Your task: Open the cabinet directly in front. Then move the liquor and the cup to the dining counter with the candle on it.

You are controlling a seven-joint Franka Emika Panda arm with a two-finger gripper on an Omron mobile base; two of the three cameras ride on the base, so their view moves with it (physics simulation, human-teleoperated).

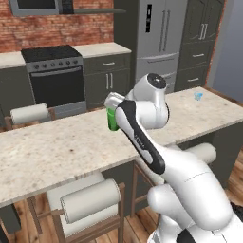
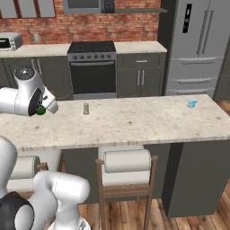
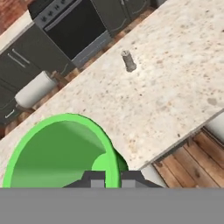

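The robot's two-finger gripper [image 3: 106, 178] is clamped on the rim of the small bright green tapered plastic cup [image 3: 61, 153], held above the long beige speckled stone-topped dining counter [image 3: 175, 78]. In the hand view the cup sits lower left, its open mouth facing the camera, its long axis running along the gripper. A small grey cylindrical object [image 3: 128, 61] stands upright on the counter, upper centre.
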